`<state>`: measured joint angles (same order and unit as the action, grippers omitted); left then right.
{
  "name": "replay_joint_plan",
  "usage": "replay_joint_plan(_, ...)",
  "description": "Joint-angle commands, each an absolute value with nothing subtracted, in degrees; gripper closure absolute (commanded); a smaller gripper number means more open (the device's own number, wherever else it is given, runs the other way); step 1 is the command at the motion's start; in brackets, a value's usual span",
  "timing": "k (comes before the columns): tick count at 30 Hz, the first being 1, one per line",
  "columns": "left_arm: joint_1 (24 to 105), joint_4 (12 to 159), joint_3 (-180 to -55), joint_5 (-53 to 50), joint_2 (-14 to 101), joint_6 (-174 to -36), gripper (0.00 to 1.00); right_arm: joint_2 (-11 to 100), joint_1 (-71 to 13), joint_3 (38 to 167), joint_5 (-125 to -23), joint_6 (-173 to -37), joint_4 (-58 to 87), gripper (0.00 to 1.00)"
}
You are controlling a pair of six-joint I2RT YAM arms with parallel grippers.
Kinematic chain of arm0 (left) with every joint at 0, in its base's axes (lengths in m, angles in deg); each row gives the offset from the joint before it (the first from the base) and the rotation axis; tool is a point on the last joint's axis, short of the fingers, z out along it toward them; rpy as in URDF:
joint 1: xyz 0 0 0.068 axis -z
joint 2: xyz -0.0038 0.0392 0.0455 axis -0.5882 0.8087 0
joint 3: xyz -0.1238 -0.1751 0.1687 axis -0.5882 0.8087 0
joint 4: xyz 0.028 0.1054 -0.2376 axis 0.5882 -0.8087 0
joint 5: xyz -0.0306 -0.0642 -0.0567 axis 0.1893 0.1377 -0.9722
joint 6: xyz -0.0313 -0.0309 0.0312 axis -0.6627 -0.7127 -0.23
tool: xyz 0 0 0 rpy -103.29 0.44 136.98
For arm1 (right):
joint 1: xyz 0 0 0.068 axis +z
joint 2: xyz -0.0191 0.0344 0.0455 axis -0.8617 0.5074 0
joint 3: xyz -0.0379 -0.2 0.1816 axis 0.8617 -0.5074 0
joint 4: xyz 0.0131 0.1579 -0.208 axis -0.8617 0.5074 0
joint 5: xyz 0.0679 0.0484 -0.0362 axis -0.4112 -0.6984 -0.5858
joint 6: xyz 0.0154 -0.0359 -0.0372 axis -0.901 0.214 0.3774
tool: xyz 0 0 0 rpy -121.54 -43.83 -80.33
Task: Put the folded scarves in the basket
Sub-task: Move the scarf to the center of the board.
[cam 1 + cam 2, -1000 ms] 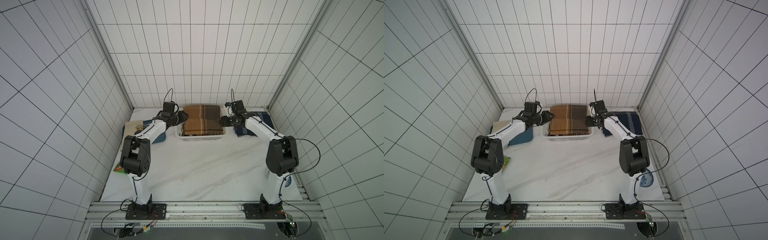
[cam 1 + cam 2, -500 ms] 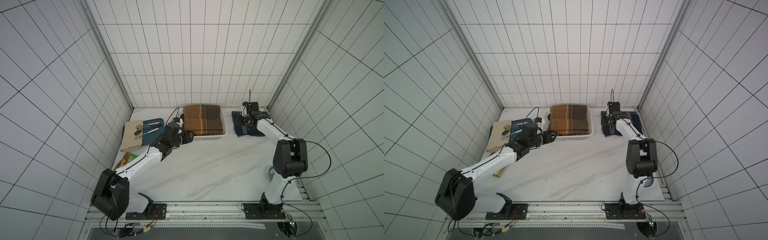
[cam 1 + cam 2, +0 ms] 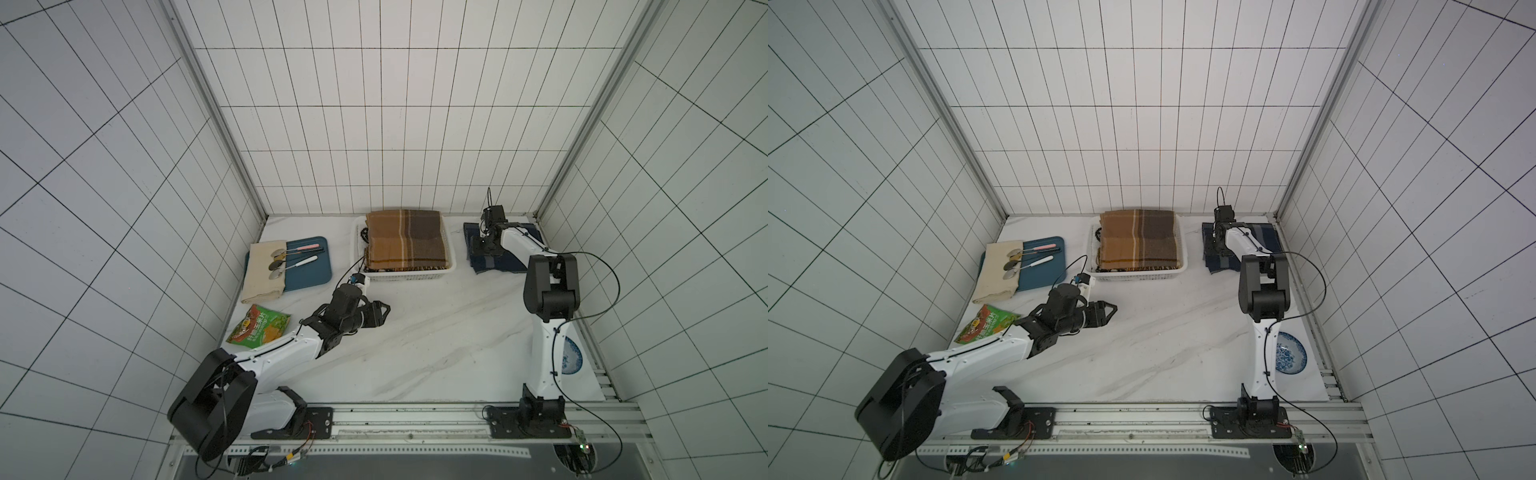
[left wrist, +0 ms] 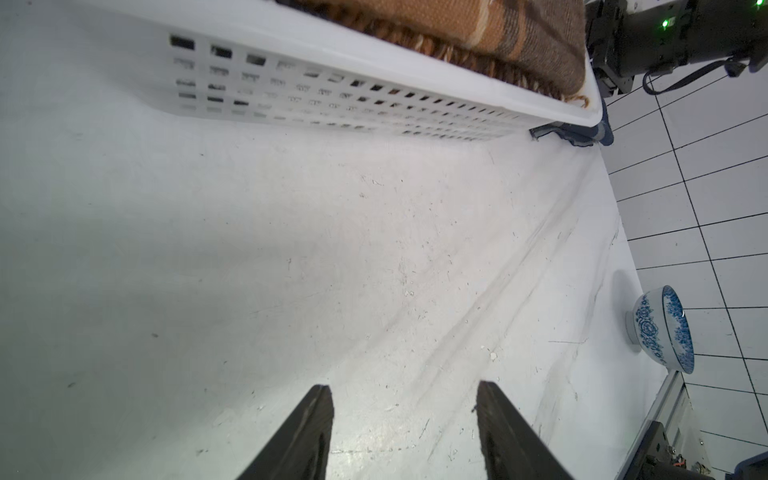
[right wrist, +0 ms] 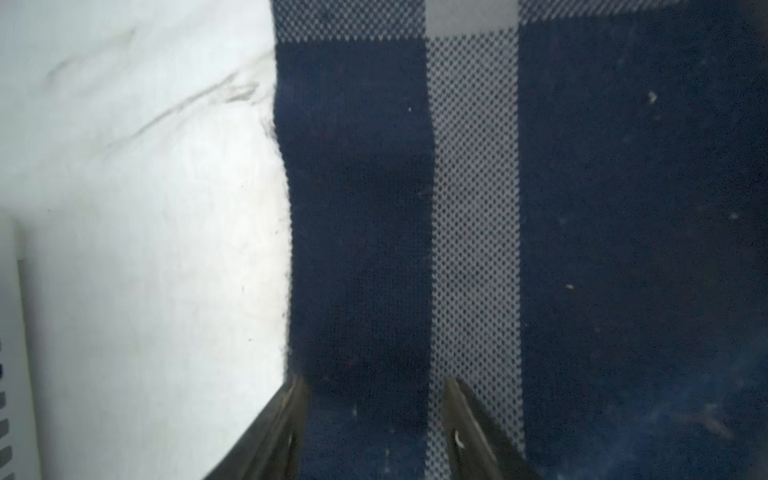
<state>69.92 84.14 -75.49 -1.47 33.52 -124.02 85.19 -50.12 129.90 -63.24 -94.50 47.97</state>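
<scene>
Drawn back from the basket (image 3: 411, 275), the left gripper (image 4: 405, 388) hangs with jaws apart over the table (image 3: 436, 340); the right gripper (image 5: 374, 380), shifted right, is likewise spread above a blue cloth (image 5: 623, 208). The folded scarf (image 3: 405, 239) lies in the basket, far centre.

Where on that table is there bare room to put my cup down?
The wide middle of the table, bordered by the basket, the left gripper and the bowl, is bare. The back is crowded: tray, basket, blue cloth. The snack bag lies at left.
</scene>
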Motion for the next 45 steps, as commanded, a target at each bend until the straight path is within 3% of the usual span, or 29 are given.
replay_joint_plan(1, 70.4, 88.1, -76.3, -3.9, 35.3, -124.9, 0.41, 88.2, -50.1, 135.7, -64.4, -95.3, 57.9, 0.44)
replay_joint_plan(13, 70.5, 88.0, -76.3, -4.9, 35.4, -125.4, 0.41, 82.5, -49.9, 120.9, -69.9, -96.0, 61.4, 0.60)
replay_joint_plan(25, 70.5, 87.3, -76.2, -6.2, 33.4, -125.7, 0.41, 63.9, -44.0, 92.9, -70.5, -98.9, 54.0, 0.58)
replay_joint_plan(31, 70.5, 86.8, -76.2, -5.9, 33.0, -125.3, 0.41, 55.8, -38.7, 86.1, -65.2, -102.1, 54.3, 0.58)
replay_joint_plan(33, 70.6, 86.4, -76.4, -6.3, 32.9, -125.0, 0.41, 53.3, -37.6, 85.0, -67.7, -102.0, 55.2, 0.57)
replay_joint_plan(38, 70.6, 86.7, -76.6, -7.6, 33.4, -125.4, 0.41, 53.6, -35.8, 81.5, -70.0, -102.1, 54.0, 0.58)
replay_joint_plan(43, 70.5, 86.2, -76.8, -6.8, 34.3, -125.1, 0.40, 55.4, -29.0, 78.6, -71.4, -104.0, 51.7, 0.58)
replay_joint_plan(45, 70.4, 86.3, -77.0, -7.4, 35.1, -125.1, 0.32, 54.4, -25.6, 77.2, -70.9, -105.0, 50.6, 0.58)
